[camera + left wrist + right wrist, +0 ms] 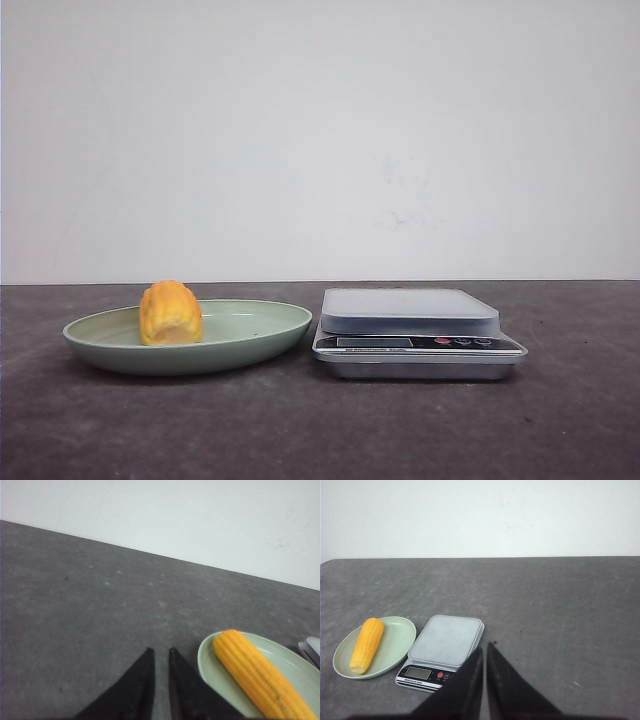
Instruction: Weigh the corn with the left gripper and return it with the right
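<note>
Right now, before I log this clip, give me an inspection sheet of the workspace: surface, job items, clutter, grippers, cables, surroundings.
Surface: dark grey speckled table, a few pale flecks, no spills seen.
Job items: corn lies lengthwise in the green plate, a full-length cob in the wrist views. Scale stands beside the plate on the right of the front view, its platform bare, its display unreadable.
Clutter: nothing seen.
Grippers: left gripper is over bare table beside the plate, fingers nearly together, holding nothing. Right gripper is high above the table, fingers nearly together, holding nothing.
Cables: nothing seen.
Surroundings: plain white wall behind the table, with faint scuffs.
</note>
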